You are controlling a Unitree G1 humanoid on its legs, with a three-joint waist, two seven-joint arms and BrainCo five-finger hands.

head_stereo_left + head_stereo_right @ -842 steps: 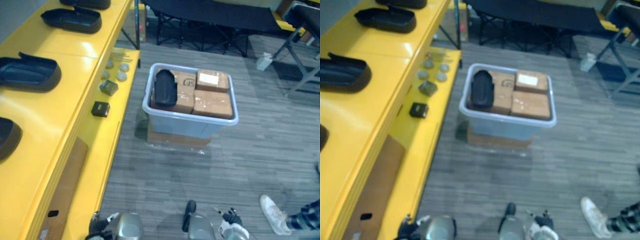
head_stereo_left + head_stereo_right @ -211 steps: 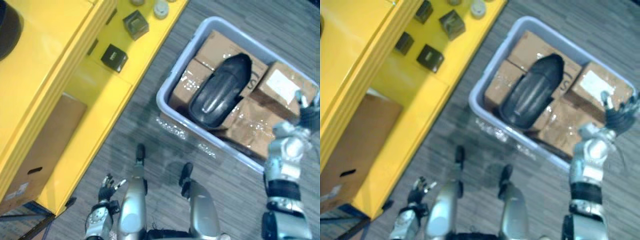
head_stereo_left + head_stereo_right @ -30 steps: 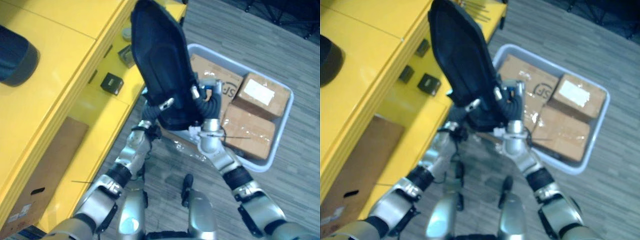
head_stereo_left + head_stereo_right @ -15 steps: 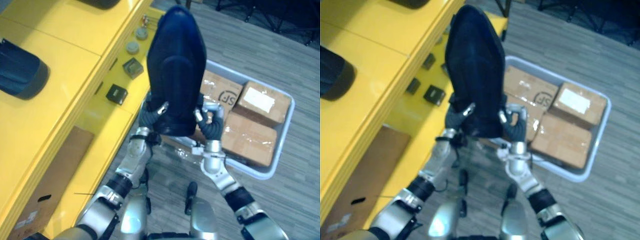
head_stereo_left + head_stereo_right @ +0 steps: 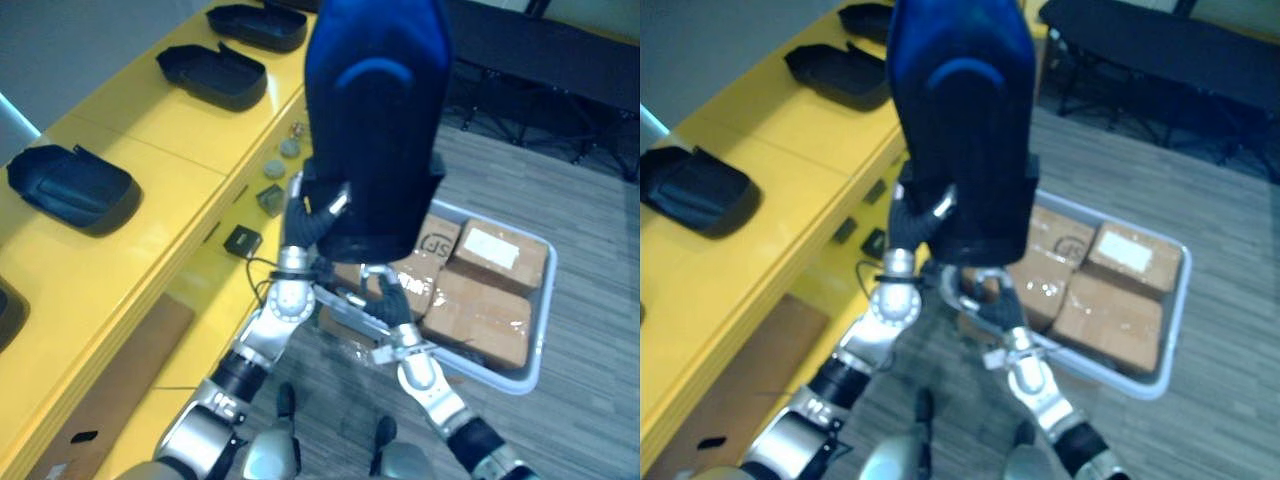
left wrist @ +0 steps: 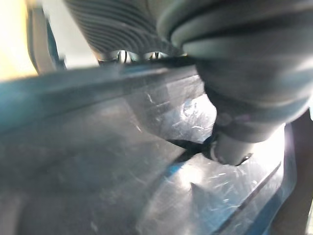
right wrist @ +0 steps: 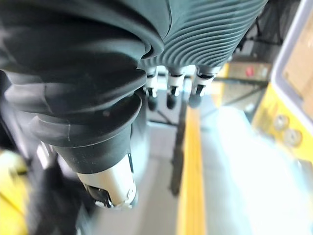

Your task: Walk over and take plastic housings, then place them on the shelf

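A large dark plastic housing [image 5: 378,120] stands upright and high in front of me, over the gap between shelf and bin. My left hand [image 5: 303,218] grips its lower left edge, fingers curled round the rim. In the left wrist view the housing's glossy inside [image 6: 98,161] lies right against the hand, thumb [image 6: 234,142] pressed on it. My right hand [image 5: 388,298] hangs just under the housing's bottom edge, off it. Its fingers [image 7: 168,100] are stretched out with nothing between them and the thumb [image 7: 105,181]. The yellow shelf [image 5: 150,150] runs along my left.
At least four dark housings [image 5: 70,190] [image 5: 215,75] [image 5: 255,25] lie on the shelf top. Small boxes [image 5: 242,240] and round parts [image 5: 275,168] sit on the lower yellow ledge. A grey bin [image 5: 535,350] of cardboard boxes [image 5: 480,315] stands on the floor to the right.
The housing has been lifted higher and stands more upright. My right hand has let go of it and sits below its edge. The camera has tilted up along the shelf.
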